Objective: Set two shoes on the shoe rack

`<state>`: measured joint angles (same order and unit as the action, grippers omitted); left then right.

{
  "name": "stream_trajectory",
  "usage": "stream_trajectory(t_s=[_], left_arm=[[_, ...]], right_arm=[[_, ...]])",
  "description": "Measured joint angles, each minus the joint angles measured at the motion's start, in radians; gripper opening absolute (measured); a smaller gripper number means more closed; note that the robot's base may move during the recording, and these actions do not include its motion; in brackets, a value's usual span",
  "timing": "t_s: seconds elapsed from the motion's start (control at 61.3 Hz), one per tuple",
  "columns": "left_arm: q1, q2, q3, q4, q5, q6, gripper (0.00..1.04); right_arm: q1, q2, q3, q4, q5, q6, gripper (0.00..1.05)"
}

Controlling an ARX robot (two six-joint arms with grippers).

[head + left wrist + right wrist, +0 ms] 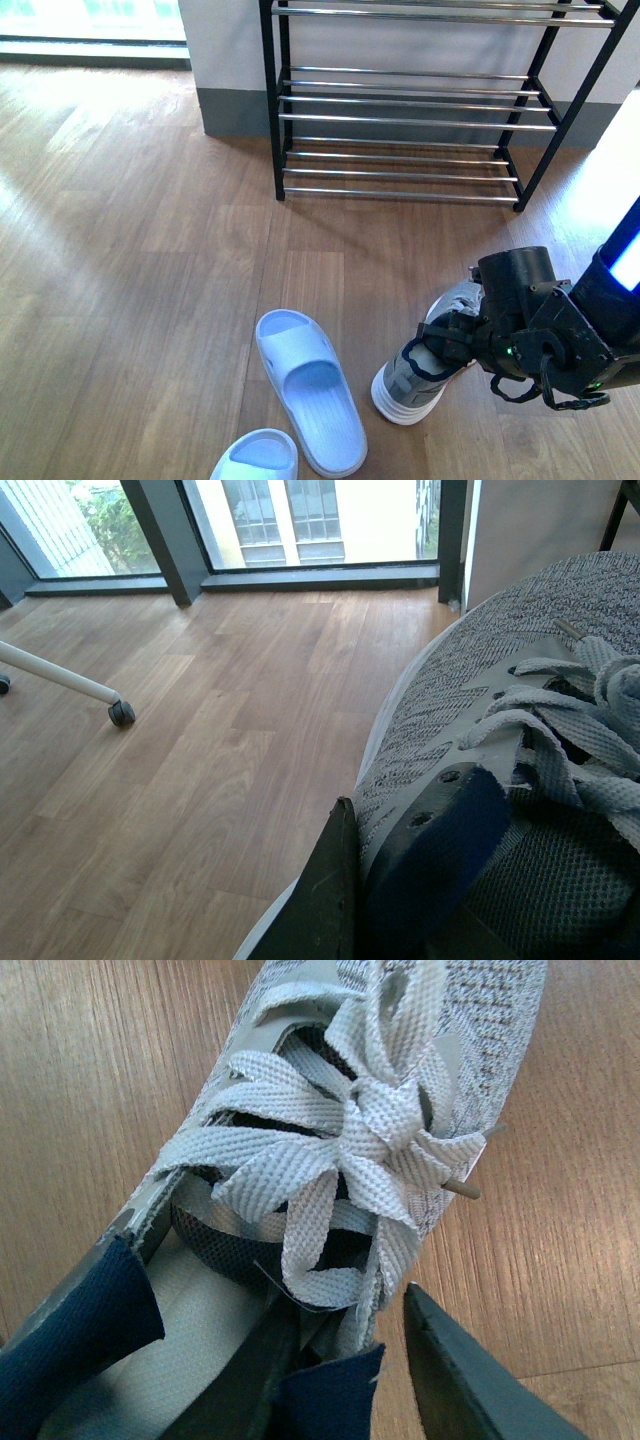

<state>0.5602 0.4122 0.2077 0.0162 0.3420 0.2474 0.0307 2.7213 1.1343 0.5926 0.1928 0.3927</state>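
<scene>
Grey mesh sneaker [405, 385] sits on the floor [150, 250] with its collar wall between the right jaws, one finger inside, one outside, seemingly not yet clenched, its long axis running toe-first away from them toward the shoe rack [400, 120] well beyond.
</scene>
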Motion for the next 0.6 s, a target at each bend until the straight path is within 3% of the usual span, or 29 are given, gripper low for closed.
stream_trajectory(t_s=[0.13,0.375,0.604], left_arm=[[0.000,0.000,0.000,0.000,0.000,0.000,0.02],[0.000,0.000,0.000,0.000,0.000,0.000,0.02],[0.000,0.000,0.000,0.000,0.000,0.000,0.02]], right_arm=[[-0.030,-0.029,-0.035,0.033,0.014,0.002,0.01],[-0.100,-0.148,-0.176,0.085,0.016,-0.075,0.01],[-0.200,-0.595,-0.488,0.112,0.017,-0.259,0.01]])
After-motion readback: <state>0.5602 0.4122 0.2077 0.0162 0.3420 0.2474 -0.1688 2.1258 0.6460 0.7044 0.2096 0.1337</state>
